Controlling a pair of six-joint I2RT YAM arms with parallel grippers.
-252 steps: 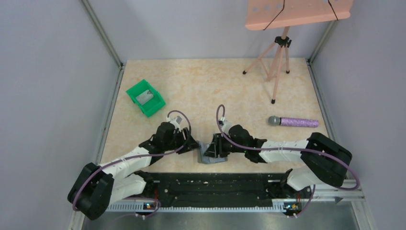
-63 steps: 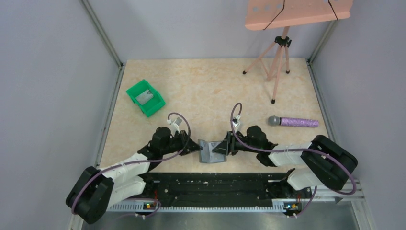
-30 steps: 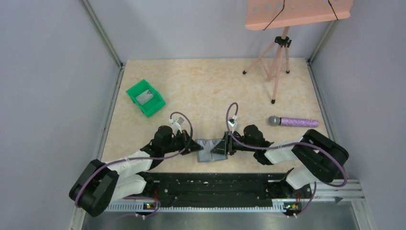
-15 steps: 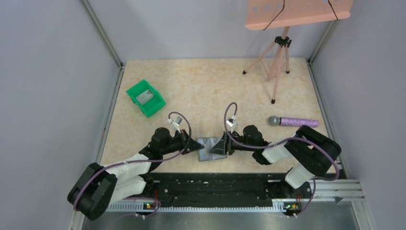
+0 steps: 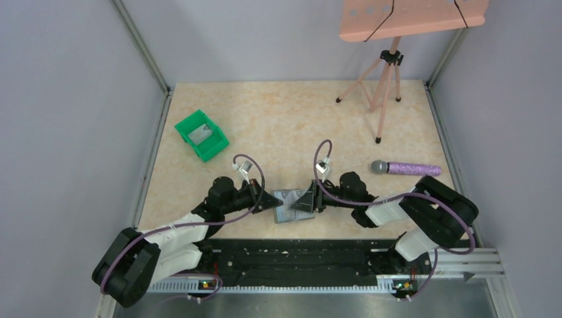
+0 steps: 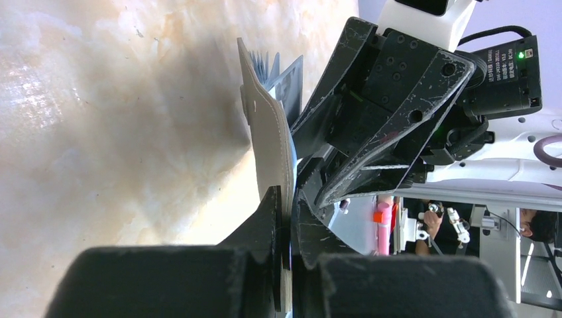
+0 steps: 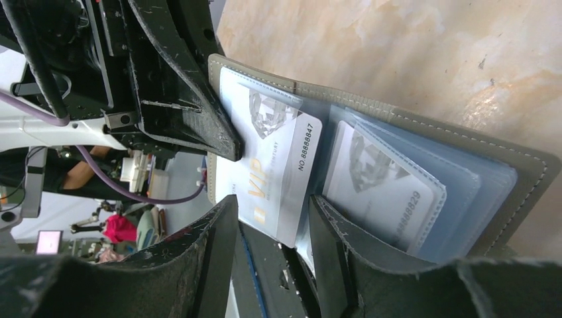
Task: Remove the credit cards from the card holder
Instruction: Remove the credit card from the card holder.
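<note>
The grey card holder (image 5: 289, 206) is held open above the table, near its front edge, between both grippers. My left gripper (image 5: 274, 202) is shut on its left flap (image 6: 268, 132), pinching the flap's edge between the fingers. In the right wrist view the card holder (image 7: 424, 132) shows blue-grey clear sleeves. A white VIP card (image 7: 275, 165) sticks partly out of one sleeve, and a second card (image 7: 378, 185) sits inside another. My right gripper (image 7: 272, 232) is open, its fingers on either side of the VIP card's lower edge without pinching it. The top view shows it (image 5: 306, 201) at the holder's right side.
A green bin (image 5: 201, 135) with a grey item inside stands at the left. A microphone with a purple handle (image 5: 405, 168) lies to the right. A pink tripod (image 5: 383, 86) holding a pink tray (image 5: 411, 16) stands at the back right. Walls close in on both sides.
The right gripper's jaws have spread a little wider around the VIP card. The holder is held flatter and more open than two seconds ago. The left gripper has closed on the holder.
</note>
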